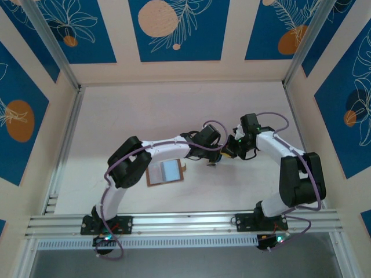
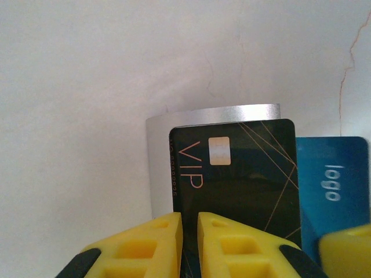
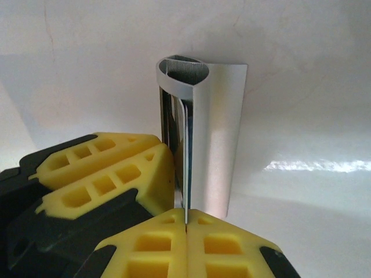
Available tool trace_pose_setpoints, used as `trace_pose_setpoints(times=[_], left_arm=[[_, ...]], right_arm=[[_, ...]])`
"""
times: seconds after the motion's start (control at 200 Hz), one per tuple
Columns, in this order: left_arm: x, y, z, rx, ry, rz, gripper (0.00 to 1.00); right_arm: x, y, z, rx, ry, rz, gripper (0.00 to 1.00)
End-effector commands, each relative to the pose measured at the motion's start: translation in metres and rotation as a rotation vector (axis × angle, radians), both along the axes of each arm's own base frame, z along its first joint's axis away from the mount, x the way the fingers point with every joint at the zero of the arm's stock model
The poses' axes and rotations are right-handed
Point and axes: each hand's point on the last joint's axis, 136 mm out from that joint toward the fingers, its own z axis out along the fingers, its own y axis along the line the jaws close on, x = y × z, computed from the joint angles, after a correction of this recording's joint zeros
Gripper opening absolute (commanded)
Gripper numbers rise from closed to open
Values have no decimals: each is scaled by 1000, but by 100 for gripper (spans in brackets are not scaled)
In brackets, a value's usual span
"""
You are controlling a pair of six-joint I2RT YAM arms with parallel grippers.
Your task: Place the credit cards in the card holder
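A: What lay nearest the arm bases?
B: An aluminium rail [image 1: 185, 223] edged the pale desk [image 1: 174, 110]. Just beyond it, the brown card holder [image 1: 166, 172] lay open and flat under the left forearm.
A: And the grippers?
B: They met mid-desk, right of the holder. The right gripper [image 3: 185, 243] was pressed together on the blue card [image 2: 333, 185], beside a silvery sleeve [image 3: 220, 139]. The left gripper [image 2: 189, 246] showed a narrow slit at the black VIP card [image 2: 243, 174]; its grip could not be told.
A: Farther back?
B: Cream walls [image 1: 122, 69] bore blue floral panels [image 1: 179, 29].

Robot test booth — aluminium rails [image 1: 185, 223], patterned panels [image 1: 178, 29]
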Motion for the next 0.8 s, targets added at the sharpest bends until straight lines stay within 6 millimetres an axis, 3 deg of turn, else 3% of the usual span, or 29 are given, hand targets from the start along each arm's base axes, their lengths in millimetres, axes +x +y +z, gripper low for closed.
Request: trace_pose_setpoints(times=[0.0, 0.475, 0.6, 0.795], left_arm=[[-17, 18, -37, 121, 74, -8, 16], [-14, 5, -8, 58, 60, -25, 16], [-12, -2, 18, 2, 41, -47, 16], [-15, -1, 77, -130, -3, -67, 18]], right_arm=[[-13, -7, 10, -20, 7, -16, 0], [-20, -24, 43, -62, -62, -63, 0], [-21, -25, 56, -74, -103, -60, 0], [-19, -13, 85, -48, -226, -14, 0]])
